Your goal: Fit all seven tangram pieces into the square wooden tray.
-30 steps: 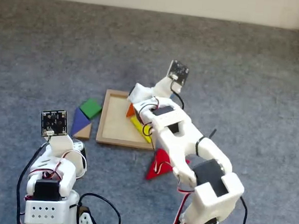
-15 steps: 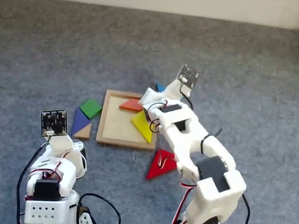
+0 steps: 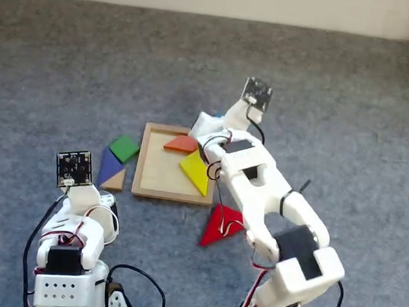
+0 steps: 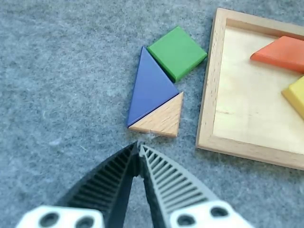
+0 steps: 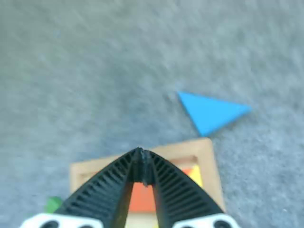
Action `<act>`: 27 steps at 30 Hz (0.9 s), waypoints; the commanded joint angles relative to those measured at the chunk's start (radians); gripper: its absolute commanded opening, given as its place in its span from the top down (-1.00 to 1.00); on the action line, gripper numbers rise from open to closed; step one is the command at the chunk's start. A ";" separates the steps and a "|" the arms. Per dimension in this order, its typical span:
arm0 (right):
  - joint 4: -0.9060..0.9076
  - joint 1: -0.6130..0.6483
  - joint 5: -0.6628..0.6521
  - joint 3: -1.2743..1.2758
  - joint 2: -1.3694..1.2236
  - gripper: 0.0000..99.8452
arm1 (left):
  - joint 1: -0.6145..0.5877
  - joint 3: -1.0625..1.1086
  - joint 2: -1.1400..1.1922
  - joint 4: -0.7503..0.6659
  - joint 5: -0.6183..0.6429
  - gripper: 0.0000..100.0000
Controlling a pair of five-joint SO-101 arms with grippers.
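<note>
- High view — the wooden tray point(image 3: 141, 162) holds the orange piece point(image 3: 181, 144) and the yellow piece point(image 3: 195, 170).
- The right gripper point(image 5: 141, 154) is pinched closed and empty, above the tray's far rim.
- The left gripper point(image 4: 139, 147) is closed and empty — just beside the bare-wood triangle point(image 4: 161, 119).

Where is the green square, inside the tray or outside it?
Outside. The green square lies flat on the carpet just beyond the tray's wooden rim, beside the dark blue triangle.
</note>
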State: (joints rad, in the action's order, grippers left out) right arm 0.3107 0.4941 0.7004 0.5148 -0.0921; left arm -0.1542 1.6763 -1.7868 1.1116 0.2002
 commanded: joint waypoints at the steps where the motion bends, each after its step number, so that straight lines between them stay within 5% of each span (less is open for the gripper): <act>1: 0.002 -0.012 -0.015 0.041 0.114 0.98 | -0.015 0.021 -0.002 0.003 -0.006 0.99; 12: 0.001 0.056 -0.020 0.058 -0.030 0.98 | -0.015 0.021 -0.002 0.003 -0.006 0.99; 27: -0.001 -0.064 -0.023 -0.021 -0.142 0.98 | -0.015 0.021 -0.002 0.003 -0.006 0.99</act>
State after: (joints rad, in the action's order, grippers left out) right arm 0.3015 0.4726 0.6943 0.5194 -0.2302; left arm -0.1542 1.6763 -1.7868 1.1116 0.2002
